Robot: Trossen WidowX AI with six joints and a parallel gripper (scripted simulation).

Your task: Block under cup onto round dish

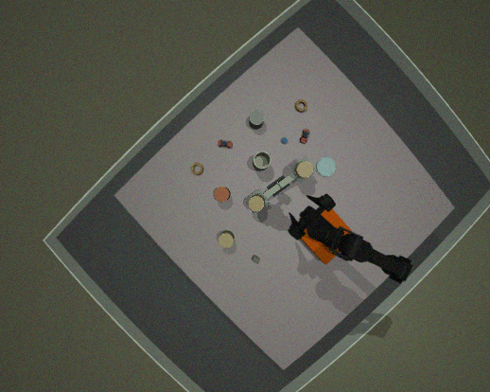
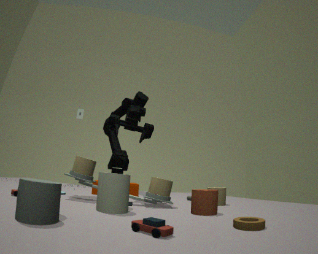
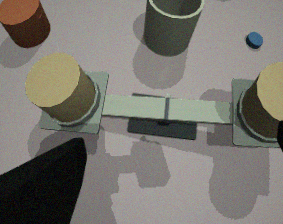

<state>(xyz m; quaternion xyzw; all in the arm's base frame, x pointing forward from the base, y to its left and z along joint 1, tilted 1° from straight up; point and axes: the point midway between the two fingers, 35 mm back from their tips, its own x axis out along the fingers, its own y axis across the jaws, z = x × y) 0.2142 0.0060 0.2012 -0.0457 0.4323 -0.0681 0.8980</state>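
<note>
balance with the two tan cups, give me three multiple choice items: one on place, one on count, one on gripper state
1. The pale blue round dish lies:
A. beside one end of the grey-green balance
B. under the arm's base
C. on the red toy car

2. Tan upturned cups on the balance pans:
A. one
B. two
C. three

3. The black gripper is:
A. shut on a cup
B. shut on nothing
C. open, holding nothing

Answers: 1 A, the top view shows the dish next to one cup. 2 B, the other cup fills the far pan. 3 C, its fingers are spread, above the table.
</note>
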